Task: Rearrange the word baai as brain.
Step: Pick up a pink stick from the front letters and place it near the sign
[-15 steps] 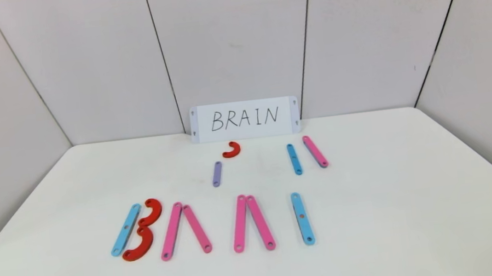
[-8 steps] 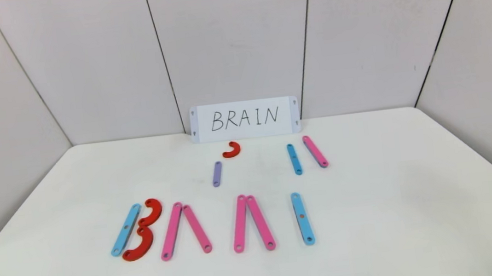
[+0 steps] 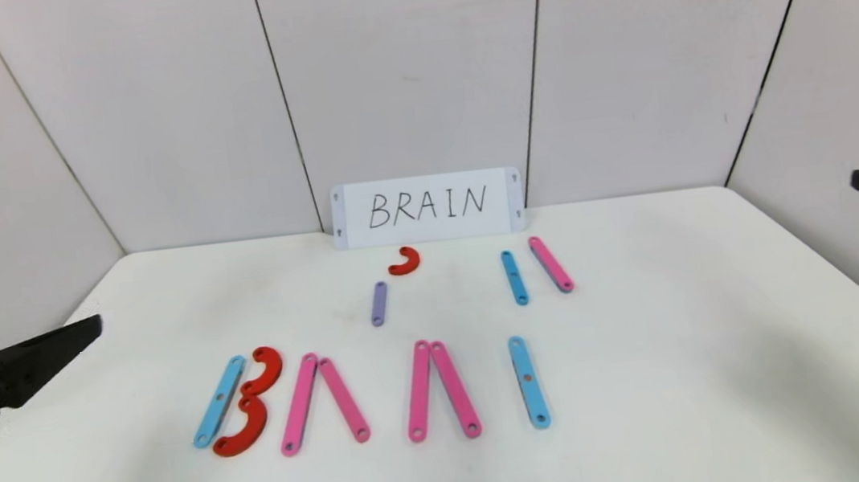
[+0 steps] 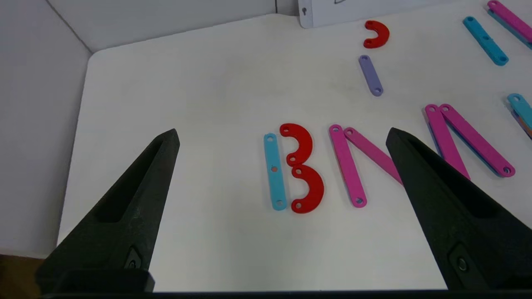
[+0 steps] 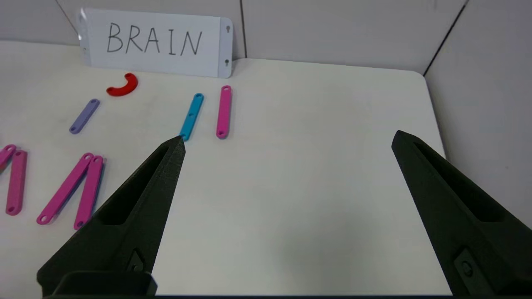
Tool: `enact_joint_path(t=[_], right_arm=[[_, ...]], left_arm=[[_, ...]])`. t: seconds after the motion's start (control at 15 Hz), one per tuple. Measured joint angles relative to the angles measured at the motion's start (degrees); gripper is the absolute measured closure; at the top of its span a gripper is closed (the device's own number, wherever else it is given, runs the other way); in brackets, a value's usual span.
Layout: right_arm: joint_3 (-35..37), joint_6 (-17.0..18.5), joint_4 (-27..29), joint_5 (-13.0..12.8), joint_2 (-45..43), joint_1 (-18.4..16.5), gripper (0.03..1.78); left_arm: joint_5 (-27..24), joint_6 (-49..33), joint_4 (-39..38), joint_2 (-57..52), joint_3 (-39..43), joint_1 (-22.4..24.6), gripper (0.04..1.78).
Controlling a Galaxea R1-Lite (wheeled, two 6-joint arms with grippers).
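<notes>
On the near middle of the desk (image 3: 659, 409) lies the word (image 3: 366, 398). The left tool (image 4: 282, 137) hangs at its left, spread wide. The right tool (image 5: 286, 139) hangs far right, spread wide too.

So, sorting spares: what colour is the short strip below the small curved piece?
Purple short strip, clearest in the left wrist view.

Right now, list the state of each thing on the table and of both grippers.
left gripper: open, empty, above the table's left edge
right gripper: open, empty, at the right
word: flat, reads B A A I
spare pieces: loose behind it
card: upright, reads BRAIN
</notes>
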Motion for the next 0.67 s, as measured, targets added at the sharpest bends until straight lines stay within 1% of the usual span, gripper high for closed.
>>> enact_joint_path(t=[0.2, 0.4, 0.53, 0.67], right_arm=[[-4.99, 0.05, 0.00, 0.06, 8.98, 2.99, 0.07], [-8.24, 0.00, -0.28, 0.38, 17.09, 5.13, 0.07], [-9.26, 0.00, -0.68, 1.77, 21.71, 5.79, 0.07], [-9.70, -0.09, -1.02, 4.66, 25.53, 6.05, 0.07]], left_arm=[[-0.11, 1.40, 3.84, 8.55, -4.02, -4.55, 0.08], [-0.15, 1.68, 6.89, 16.02, -5.92, -8.37, 0.08], [-0.11, 1.71, 7.28, 20.57, -6.28, -10.14, 0.08], [-0.13, 1.73, 7.34, 24.62, -6.41, -11.39, 0.08]])
